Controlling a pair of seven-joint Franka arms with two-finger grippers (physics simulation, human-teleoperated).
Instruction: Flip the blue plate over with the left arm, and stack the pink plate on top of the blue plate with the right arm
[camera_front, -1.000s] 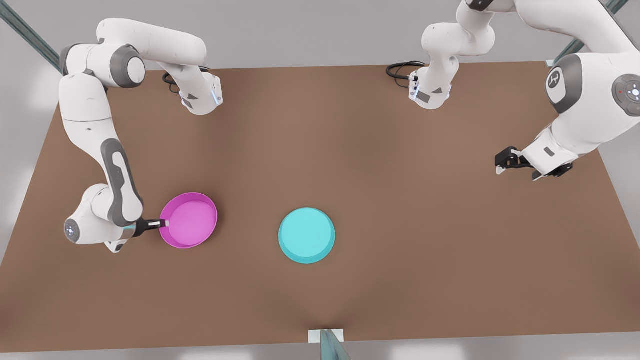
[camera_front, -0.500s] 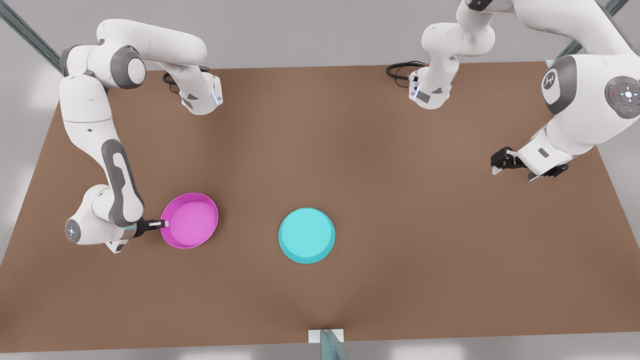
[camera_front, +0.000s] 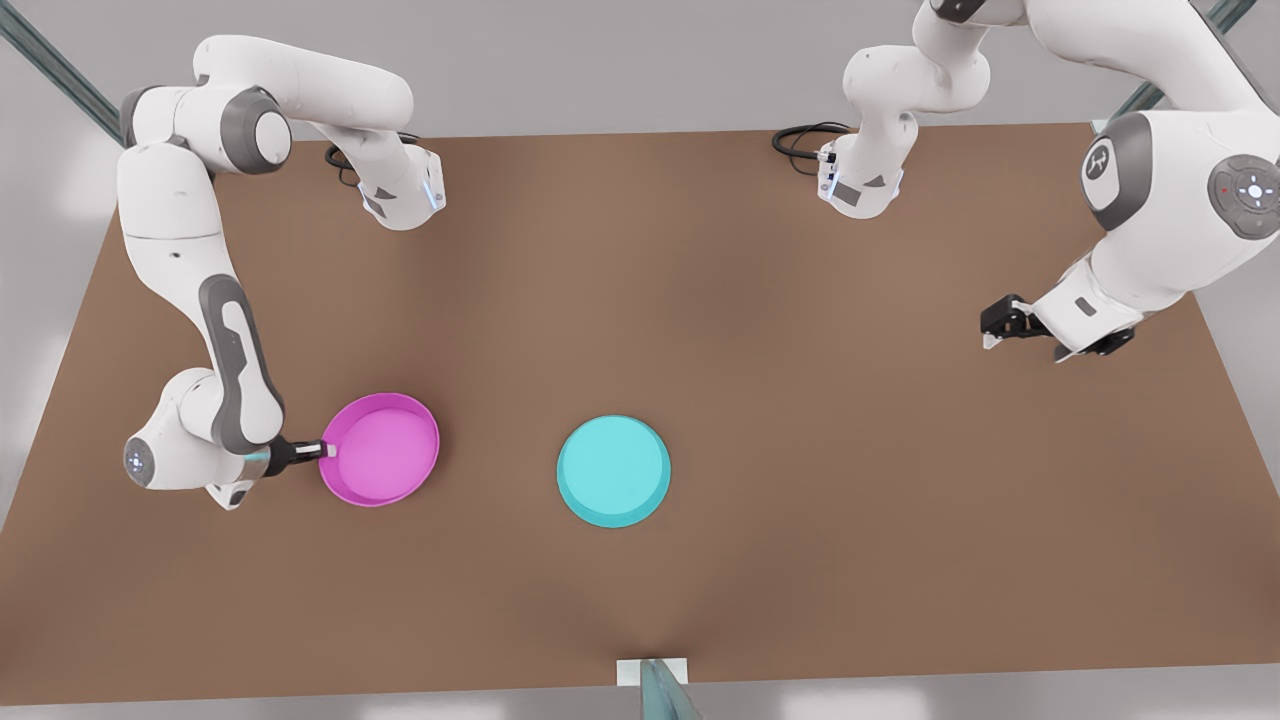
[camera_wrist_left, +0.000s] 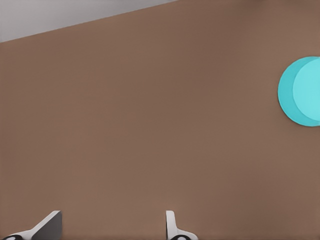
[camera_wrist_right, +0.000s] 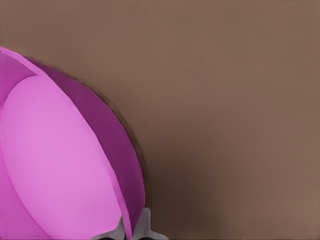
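Right gripper (camera_front: 326, 450) — jaws pinching the round magenta-pink plastic plate (camera_front: 380, 450) by its rim, now lifted, edging toward your flipped turquoise plastic plate (camera_front: 613, 471). Left gripper (camera_front: 1000, 328) — jaws spread, parked.

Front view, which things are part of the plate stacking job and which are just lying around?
Job:
- blue plate, underside up
- pink plate, rim gripped by right gripper
- left gripper, open, waiting

Lying about:
- black cables at the table's far edge
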